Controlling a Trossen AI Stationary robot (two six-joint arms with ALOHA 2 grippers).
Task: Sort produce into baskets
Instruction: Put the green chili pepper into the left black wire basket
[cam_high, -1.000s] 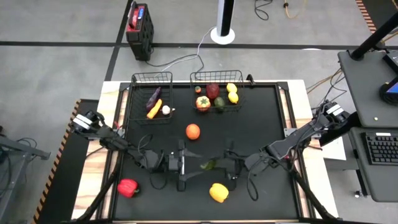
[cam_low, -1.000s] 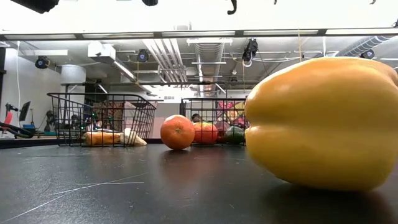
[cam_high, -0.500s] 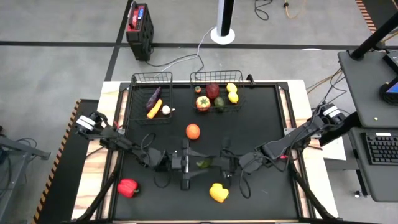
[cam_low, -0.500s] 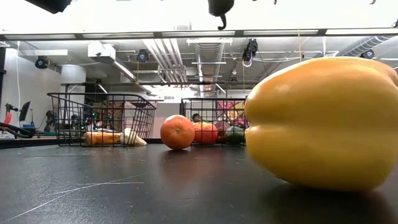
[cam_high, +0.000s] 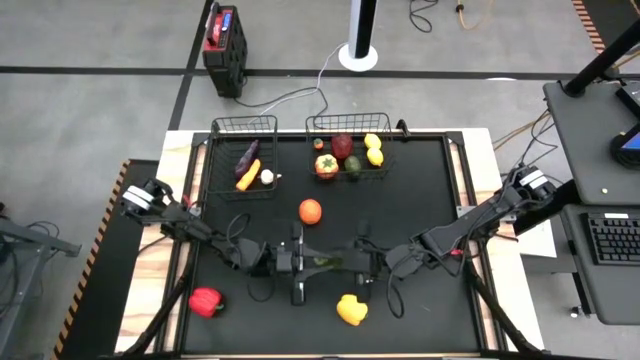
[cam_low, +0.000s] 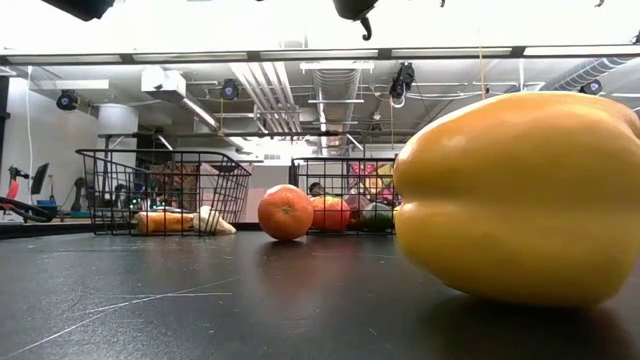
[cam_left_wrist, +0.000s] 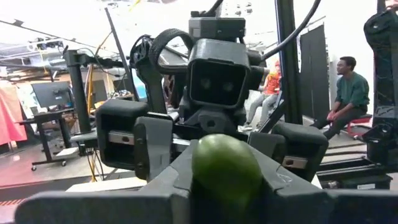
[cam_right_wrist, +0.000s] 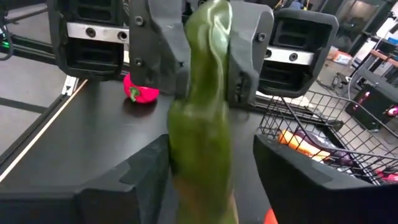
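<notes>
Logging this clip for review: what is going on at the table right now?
Both arms meet mid-table over a green chili pepper. The left tool and the right tool each have fingers around one end, which looks like a handover. An orange, a red pepper and a yellow pepper lie loose on the table. The narrow basket and the wide basket already hold produce.
</notes>
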